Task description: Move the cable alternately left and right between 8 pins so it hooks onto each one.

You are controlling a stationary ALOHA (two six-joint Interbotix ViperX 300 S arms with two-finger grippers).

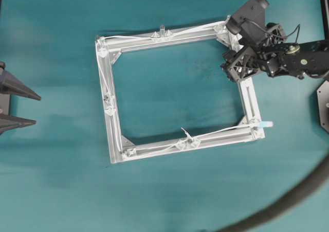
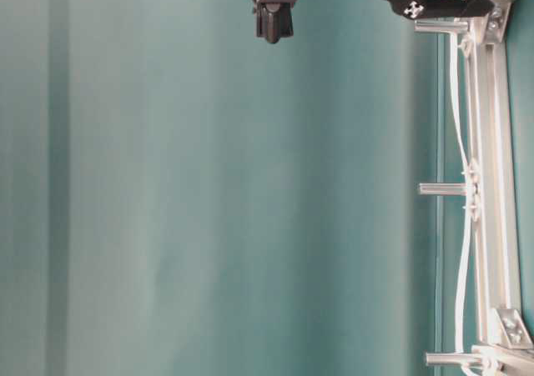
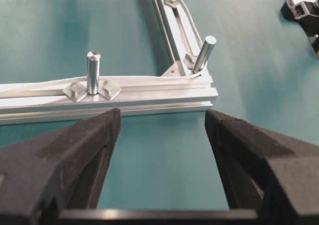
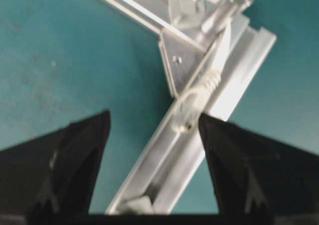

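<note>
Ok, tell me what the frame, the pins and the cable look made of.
Frame: looks like extruded aluminium, matt silver, with slotted channels along each bar.
Pins: probably steel or aluminium, smooth round pegs with a bright sheen.
Cable: seemingly plastic-sheathed, white and limp, bending around the pegs.

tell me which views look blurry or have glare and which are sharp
Right wrist view: soft and blurred, the frame and the cable smeared. Left wrist view: the pins are sharp, while the near left gripper is dark. Overhead view: even light, a faint shadow under the right gripper. Table-level view: clear, with pale vertical bands across the cloth.
</note>
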